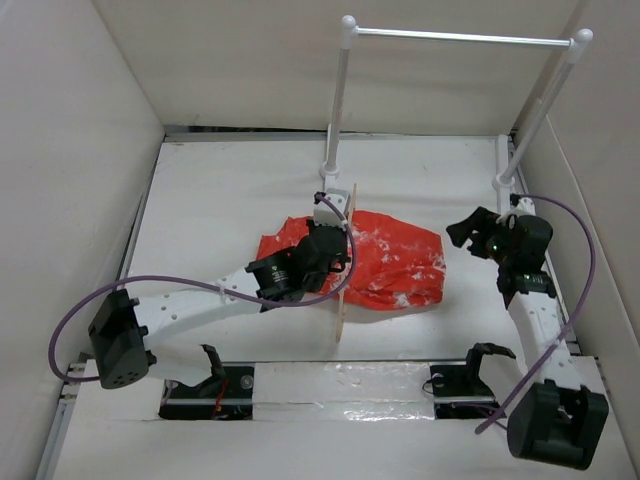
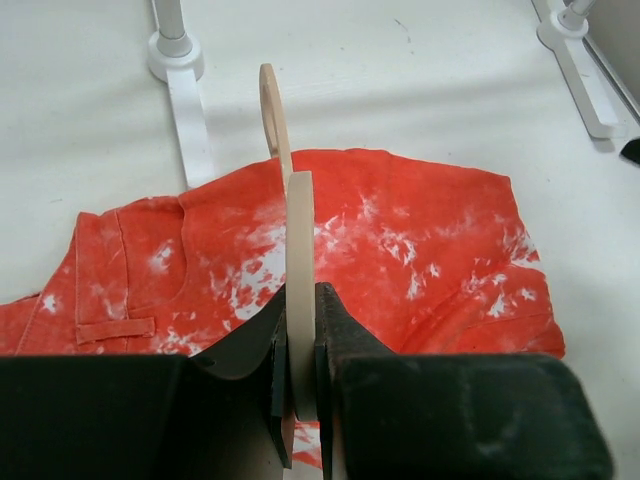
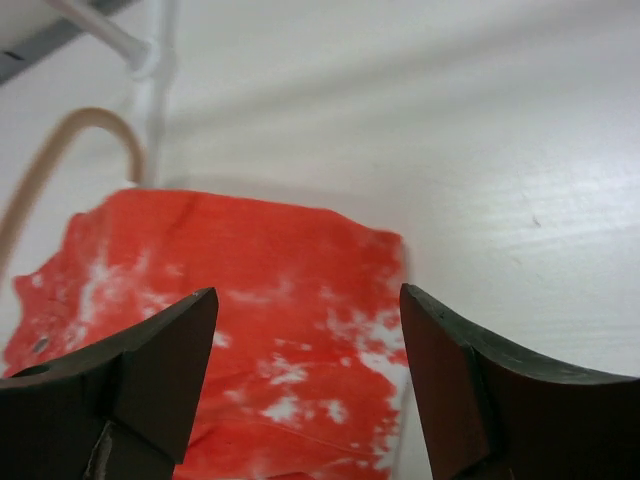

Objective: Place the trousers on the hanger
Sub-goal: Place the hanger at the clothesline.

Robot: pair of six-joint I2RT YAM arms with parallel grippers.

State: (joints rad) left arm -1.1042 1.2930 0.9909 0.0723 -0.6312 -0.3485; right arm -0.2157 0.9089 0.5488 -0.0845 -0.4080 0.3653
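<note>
White table [image 1: 215, 195], boxed in by plain off-white walls: left [image 1: 70, 130], back [image 1: 240, 60], right [image 1: 612, 150]. Dark metal channel [image 1: 240, 131] runs along the table's far edge. White two-post rail stand [image 1: 460, 38] sits at that far edge, right post tight in the far-right corner. Glossy white strip [image 1: 340, 387] along the near edge. Lighting even and diffuse, shadows soft.

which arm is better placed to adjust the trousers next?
Right. The right gripper stands open and empty beside the orange-red white-speckled cloth trousers, apart from them. The left gripper is shut on the thin pale beige wooden hanger, so it's busy.
</note>
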